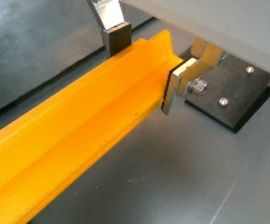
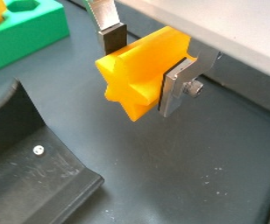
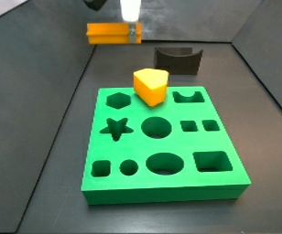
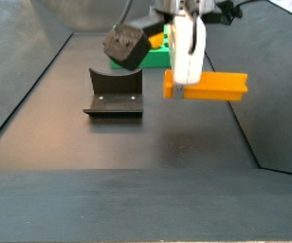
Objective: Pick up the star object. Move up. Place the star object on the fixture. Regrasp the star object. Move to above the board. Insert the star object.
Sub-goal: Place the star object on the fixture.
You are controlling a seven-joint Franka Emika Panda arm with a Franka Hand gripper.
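My gripper is shut on the star object, an orange-yellow prism held level in the air, gripped near one end. In both wrist views the silver fingers clamp its sides, and its star end face shows in the second. The gripper hangs above the floor beyond the board's far end and to the side of the fixture. The fixture is a dark bracket standing on the floor, empty. The green board lies flat with its star hole open.
A yellow-orange wedge block stands on the board near its far edge. A corner of the board and part of the fixture show in a wrist view. Dark walls enclose the floor.
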